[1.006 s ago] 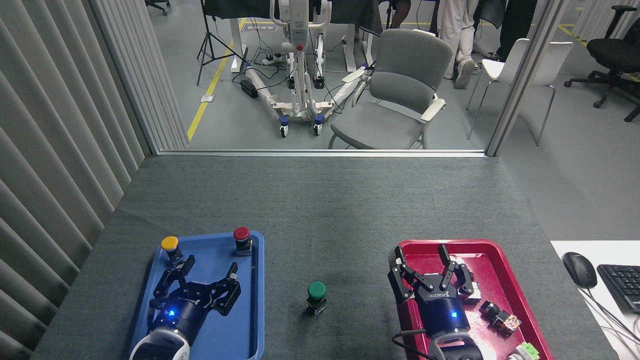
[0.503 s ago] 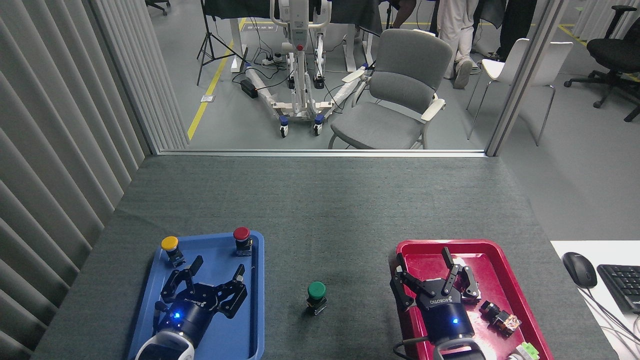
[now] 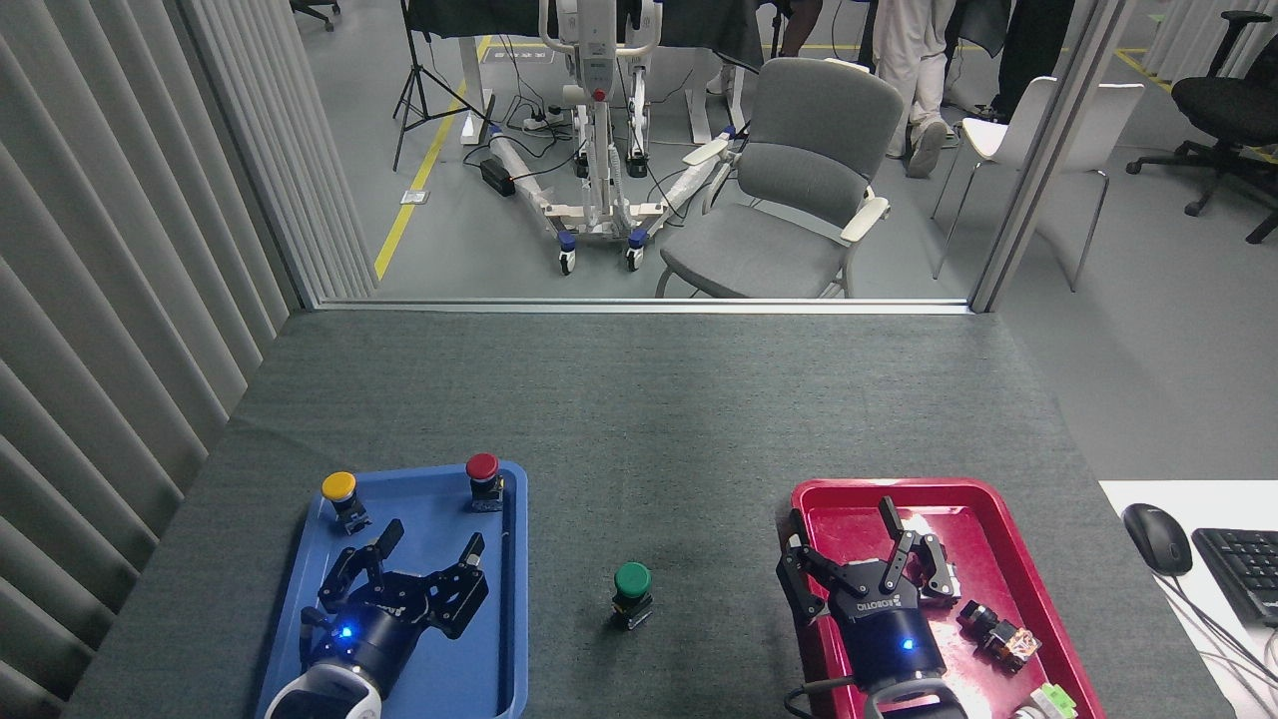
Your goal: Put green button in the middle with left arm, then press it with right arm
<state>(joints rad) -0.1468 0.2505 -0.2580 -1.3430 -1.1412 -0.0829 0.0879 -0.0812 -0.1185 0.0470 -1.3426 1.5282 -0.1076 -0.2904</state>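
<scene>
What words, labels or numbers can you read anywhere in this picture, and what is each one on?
"ROBOTIQ", white letters, seen upside down, on the right gripper.
Lettering on the left gripper: too dark and small to read.
Marking on the floor by the yellow line: too small to read.
Keys of the keyboard: blurred, not readable.
The green button carries no visible text.

Even, diffuse indoor light from overhead, moderately bright, no hard shadows. Table (image 3: 639, 399) reads dark and matte, slightly grainy. Faint soft shadow under the green button (image 3: 632, 580). Glossy glare patch on the red tray (image 3: 944, 491) near its far end, weaker sheen on the blue tray (image 3: 514, 559). Small blue lights glow on the left gripper (image 3: 424, 550) and right gripper (image 3: 849, 534). Focus sharp across the frame. Wide-angle lens: wall slats (image 3: 110, 300) at the left splay outward, post at the right leans.
</scene>
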